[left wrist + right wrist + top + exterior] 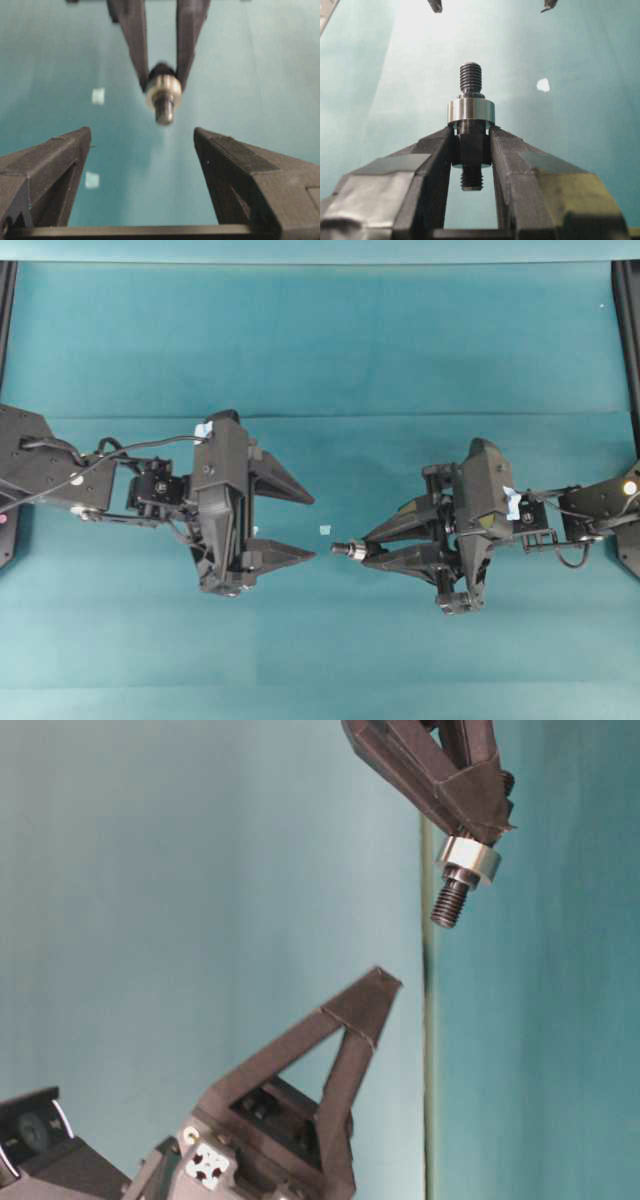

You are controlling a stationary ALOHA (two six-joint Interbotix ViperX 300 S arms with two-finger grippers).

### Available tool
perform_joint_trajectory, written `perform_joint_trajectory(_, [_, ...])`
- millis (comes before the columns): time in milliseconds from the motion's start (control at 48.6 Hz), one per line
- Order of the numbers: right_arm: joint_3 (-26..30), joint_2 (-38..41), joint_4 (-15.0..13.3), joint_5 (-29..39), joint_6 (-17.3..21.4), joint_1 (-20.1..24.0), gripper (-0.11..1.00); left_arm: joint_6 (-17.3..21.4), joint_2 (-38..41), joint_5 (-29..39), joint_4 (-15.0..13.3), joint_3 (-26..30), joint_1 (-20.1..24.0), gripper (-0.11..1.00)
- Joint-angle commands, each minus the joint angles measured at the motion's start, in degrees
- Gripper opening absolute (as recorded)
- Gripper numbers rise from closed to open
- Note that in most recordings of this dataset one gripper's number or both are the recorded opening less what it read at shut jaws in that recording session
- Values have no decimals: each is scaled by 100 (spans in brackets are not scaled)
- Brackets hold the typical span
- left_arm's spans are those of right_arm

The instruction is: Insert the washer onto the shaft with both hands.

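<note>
Overhead: the black left gripper gapes wide and empty, facing the black right gripper, which is clamped on the short dark grey stepped metal shaft. Right wrist view: the thick silvery metal washer ring sits on that shaft, just above the fingertips. Left wrist view: a small pale tape scrap lies on the teal table, left of it.

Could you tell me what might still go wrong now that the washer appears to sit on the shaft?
The washer rests loose on the shaft, ahead of the right tool; tilting the free threaded end down might let it slide off. The grip covers only the shaft's dark middle section, so a bump could twist it. The open left tool faces that end closely and might knock it.
</note>
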State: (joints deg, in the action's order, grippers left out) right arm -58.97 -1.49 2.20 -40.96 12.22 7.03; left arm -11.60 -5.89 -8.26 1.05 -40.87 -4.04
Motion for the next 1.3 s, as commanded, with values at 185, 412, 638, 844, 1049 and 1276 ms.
perform_joint_trajectory(185, [26,-79,9,-62,-9,0,0,53,-141,35,9,9,-62,90])
perform_joint_trajectory(412, [26,-79,9,-53,-9,0,0,396,-439,694,9,-272,-70,90])
perform_joint_trajectory(638, [26,-79,9,0,-9,0,0,483,-1055,1169,9,-615,-79,90])
perform_joint_trajectory(844, [26,-79,9,9,-9,-9,0,457,-1670,1213,9,-1099,-79,90])
perform_joint_trajectory(1049, [26,-70,0,9,-9,0,0,439,-2118,1213,9,-1389,-79,89])
perform_joint_trajectory(1276, [26,-62,9,9,-9,0,0,439,-2250,1213,9,-1477,-79,84])
